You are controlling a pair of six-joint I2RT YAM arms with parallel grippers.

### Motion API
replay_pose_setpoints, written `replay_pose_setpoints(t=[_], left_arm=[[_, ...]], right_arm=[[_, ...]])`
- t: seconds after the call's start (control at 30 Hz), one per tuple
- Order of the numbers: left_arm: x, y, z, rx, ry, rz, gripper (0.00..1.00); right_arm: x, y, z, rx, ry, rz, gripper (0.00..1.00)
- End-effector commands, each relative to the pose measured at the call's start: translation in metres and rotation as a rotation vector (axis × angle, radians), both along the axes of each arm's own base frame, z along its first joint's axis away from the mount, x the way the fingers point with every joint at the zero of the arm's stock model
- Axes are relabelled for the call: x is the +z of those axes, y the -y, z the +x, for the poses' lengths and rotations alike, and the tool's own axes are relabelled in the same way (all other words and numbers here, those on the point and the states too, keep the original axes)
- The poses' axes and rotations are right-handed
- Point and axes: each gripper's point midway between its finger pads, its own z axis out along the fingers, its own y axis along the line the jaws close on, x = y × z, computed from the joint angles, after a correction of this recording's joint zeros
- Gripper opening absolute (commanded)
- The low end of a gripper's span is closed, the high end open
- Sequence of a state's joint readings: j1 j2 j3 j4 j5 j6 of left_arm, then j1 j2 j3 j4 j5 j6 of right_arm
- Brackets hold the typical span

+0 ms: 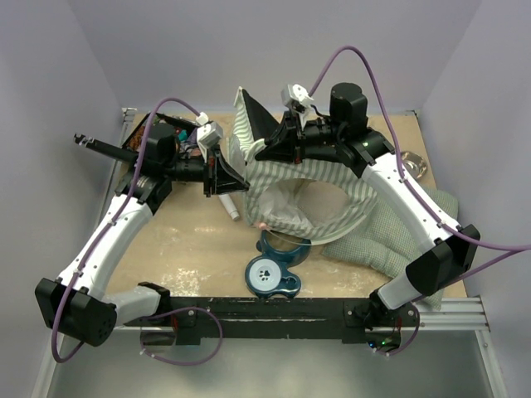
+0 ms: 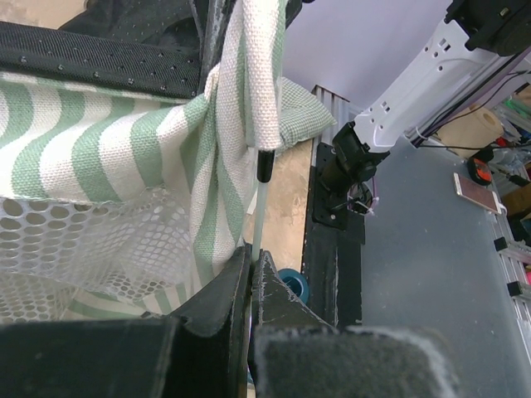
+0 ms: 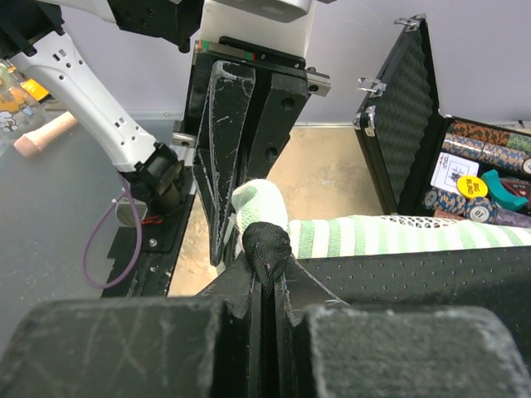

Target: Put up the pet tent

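Tent (image 1: pixel 278 186) half-raised, held off the table between both grippers, its doorway slack. Left gripper (image 2: pixel 251 259) is clamped on the white pole (image 2: pixel 258 211) just ahead of its tips; right gripper (image 3: pixel 265 264) is pinched on a black tent corner. Judged remaining: seating the pole, tensioning the fabric, standing it upright

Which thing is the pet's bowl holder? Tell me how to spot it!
Find the long black metal rail along the tan table's near edge. Just beyond its middle lies the teal plastic two-ring bowl stand. It is hard and round, unlike the soft green-and-white striped fabric tent behind it and the green checked cushion beside it.
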State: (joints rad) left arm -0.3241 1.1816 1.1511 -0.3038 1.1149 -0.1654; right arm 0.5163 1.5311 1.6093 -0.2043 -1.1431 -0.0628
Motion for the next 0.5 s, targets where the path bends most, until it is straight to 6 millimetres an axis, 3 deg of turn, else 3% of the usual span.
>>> replay_pose_setpoints(t=[0.0, 0.23, 0.47], left_arm=[[0.012, 0.003, 0.008, 0.033, -0.006, -0.008, 0.0], [0.017, 0.004, 0.011, 0.026, 0.0, -0.009, 0.0], [0.015, 0.006, 0.013, 0.019, 0.004, 0.009, 0.0]], right_arm=[[0.016, 0.0, -0.026, 0.064, 0.056, 0.026, 0.0], [0.004, -0.006, -0.03, 0.057, 0.097, -0.022, 0.0], [-0.021, -0.006, -0.03, 0.052, 0.166, -0.116, 0.0]])
